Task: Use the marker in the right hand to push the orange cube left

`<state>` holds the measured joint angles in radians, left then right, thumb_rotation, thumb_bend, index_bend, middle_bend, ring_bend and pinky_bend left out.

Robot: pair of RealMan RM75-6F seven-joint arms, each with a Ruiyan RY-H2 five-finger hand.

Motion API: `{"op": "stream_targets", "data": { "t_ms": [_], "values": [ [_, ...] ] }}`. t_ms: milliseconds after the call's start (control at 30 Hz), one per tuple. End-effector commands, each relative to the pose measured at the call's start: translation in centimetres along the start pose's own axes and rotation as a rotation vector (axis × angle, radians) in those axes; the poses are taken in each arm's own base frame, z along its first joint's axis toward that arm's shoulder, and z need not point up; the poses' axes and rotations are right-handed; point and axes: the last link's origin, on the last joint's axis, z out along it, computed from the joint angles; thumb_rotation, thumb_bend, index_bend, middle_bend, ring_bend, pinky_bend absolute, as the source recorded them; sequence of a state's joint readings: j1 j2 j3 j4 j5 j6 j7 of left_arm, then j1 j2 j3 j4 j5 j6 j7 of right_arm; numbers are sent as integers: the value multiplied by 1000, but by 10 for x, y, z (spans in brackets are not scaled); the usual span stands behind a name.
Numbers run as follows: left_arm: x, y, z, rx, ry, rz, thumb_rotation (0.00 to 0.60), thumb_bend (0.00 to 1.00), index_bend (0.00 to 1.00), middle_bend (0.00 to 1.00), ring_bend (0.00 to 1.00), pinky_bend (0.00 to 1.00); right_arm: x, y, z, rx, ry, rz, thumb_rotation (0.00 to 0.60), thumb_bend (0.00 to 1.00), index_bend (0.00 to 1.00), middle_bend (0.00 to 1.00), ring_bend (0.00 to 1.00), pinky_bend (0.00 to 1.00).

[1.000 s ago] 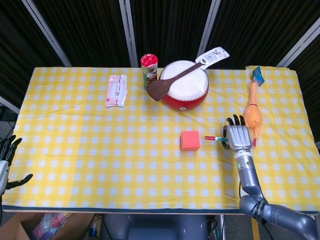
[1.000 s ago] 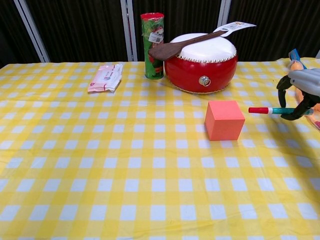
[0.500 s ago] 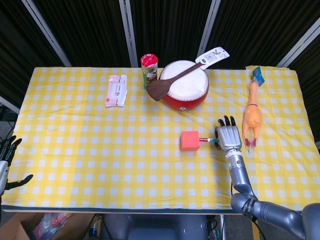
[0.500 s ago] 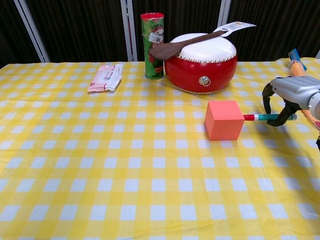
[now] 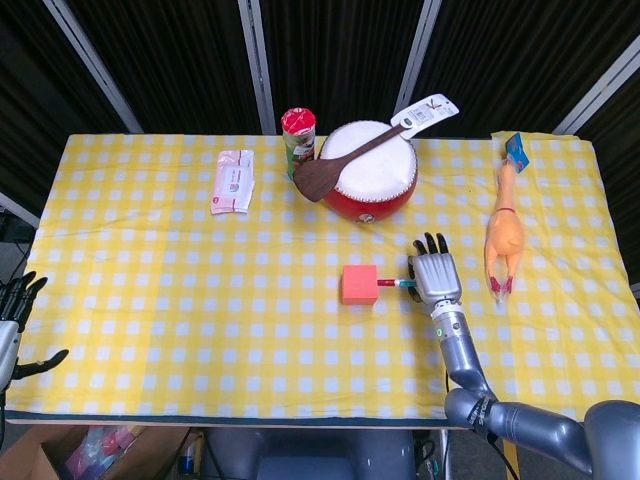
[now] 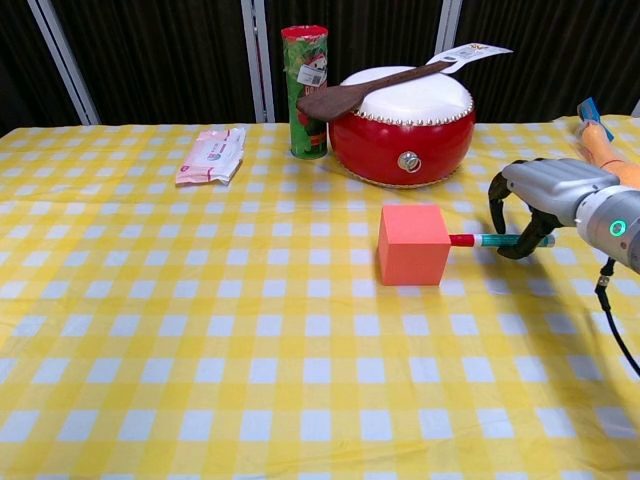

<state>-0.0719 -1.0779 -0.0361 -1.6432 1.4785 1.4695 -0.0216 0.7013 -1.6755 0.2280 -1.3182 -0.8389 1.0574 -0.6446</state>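
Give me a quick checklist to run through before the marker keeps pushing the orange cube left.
1. Right hand holds the marker: ok.
2. Marker's red tip against the orange cube: ok.
3. Marker roughly level and pointing left: ok.
4. Tablecloth left of the cube free of objects: ok.
5. Red drum and chip can stand behind the path, not in it: ok.
6. Left hand away at the table's left edge: ok.

Left hand [image 5: 14, 325] half cut off at frame edge; rubber chicken [image 6: 605, 148] clipped in chest view; tag [image 5: 428, 110] text unreadable.
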Motion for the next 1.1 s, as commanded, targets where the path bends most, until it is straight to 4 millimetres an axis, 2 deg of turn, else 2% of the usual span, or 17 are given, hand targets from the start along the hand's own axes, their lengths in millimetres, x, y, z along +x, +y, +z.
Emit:
{"op": "stream_targets", "data": {
  "t_ms": [33, 167, 333, 567, 767, 933, 1100],
  "values": [
    [0, 0, 0, 0, 0, 1, 600, 0, 0, 0, 0, 0, 0, -14, -5, 27, -2, 6, 600, 465, 695, 207, 0, 0],
    [0, -1, 0, 1, 0, 1, 600, 0, 0, 0, 0, 0, -2, -25, -10, 49, -8, 2, 600, 465, 695, 207, 0, 0],
    [1, -1, 0, 0, 1, 2, 600, 0, 0, 0, 0, 0, -4, -28, -12, 46, -10, -13, 600, 465, 695, 207, 0, 0],
    [1, -1, -1, -2, 0, 2, 600, 0, 0, 0, 0, 0, -3, -14, -14, -13, -5, -20, 600, 467, 695, 207, 0, 0],
    [1, 0, -1, -13, -2, 4, 600, 0, 0, 0, 0, 0, -1, -7, -25, -48, -6, -5, 600, 468, 695, 207, 0, 0],
    [1, 1, -2, -21, 2, 6, 600, 0, 0, 0, 0, 0, -4, -14, -36, -65, -25, 20, 600, 467, 695, 207, 0, 0],
    [1, 2, -2, -23, 6, 4, 600, 0, 0, 0, 0, 0, -4, -25, -39, -57, -23, 15, 600, 468, 695, 207, 0, 0]
  ]
}}
